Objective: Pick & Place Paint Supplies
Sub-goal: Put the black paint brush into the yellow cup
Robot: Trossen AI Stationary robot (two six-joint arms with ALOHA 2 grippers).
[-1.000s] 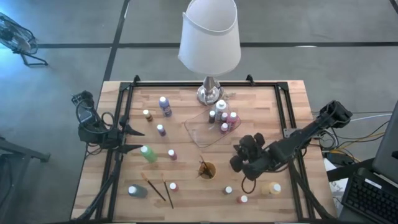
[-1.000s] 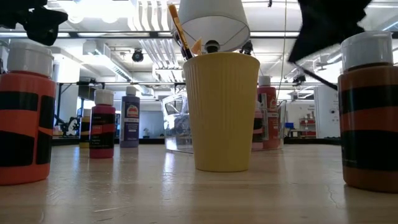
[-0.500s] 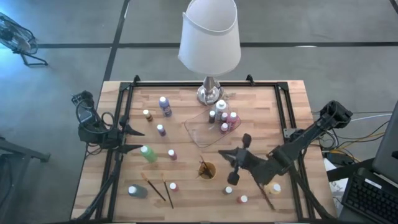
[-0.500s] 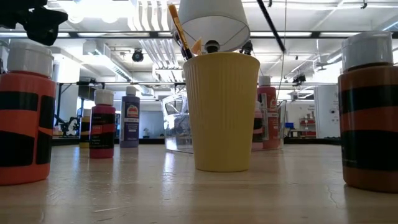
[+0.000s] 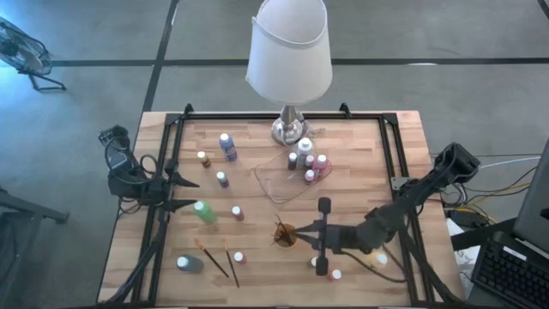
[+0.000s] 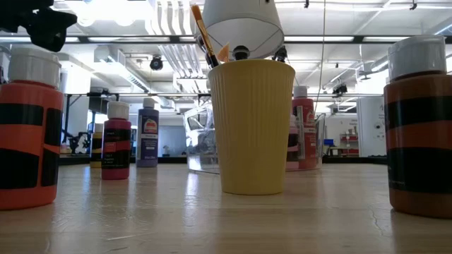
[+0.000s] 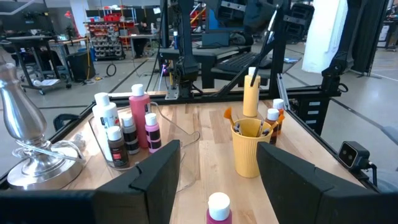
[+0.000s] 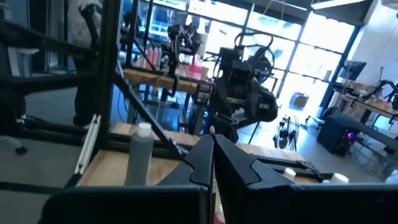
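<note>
The biggest hazard is the right arm itself. It reaches in high from the table's [image 5: 360, 142] edge on the far side of the cup [image 5: 285, 234] from the left arm, and its forearm passes above the yellow bottle [image 5: 378, 259] and the small bottle [image 5: 316, 262] that stand on that side of the cup. A drop there would likely sweep them over or roll them off the table.

Next is the cup. It looks light and tall, with brushes [image 5: 280, 228] standing in it, so a forward push from the closed fingers could tip it and scatter them. The clear tray [image 5: 276, 184], beyond the cup towards the lamp [image 5: 289, 51], holds a tight cluster of bottles [image 5: 309, 165]; a nudge to one could topple its neighbours. The loose brushes [image 5: 215, 258], lying flat on the left arm's side of the cup, are thin and may slip from a pinch.

As for pose, the right arm is stretched nearly level, wrist turned so the right gripper [image 5: 302, 232] points at the cup, its tips well above the rim. Its fingers [image 8: 219, 163] are pressed fully together, and I see a paintbrush held between them. The left gripper [image 5: 190, 193] waits well away from the cup at the opposite table edge, its fingers [image 7: 163, 171] spread wide and empty, the green bottle [image 5: 204, 211] between it and the cup.
</note>
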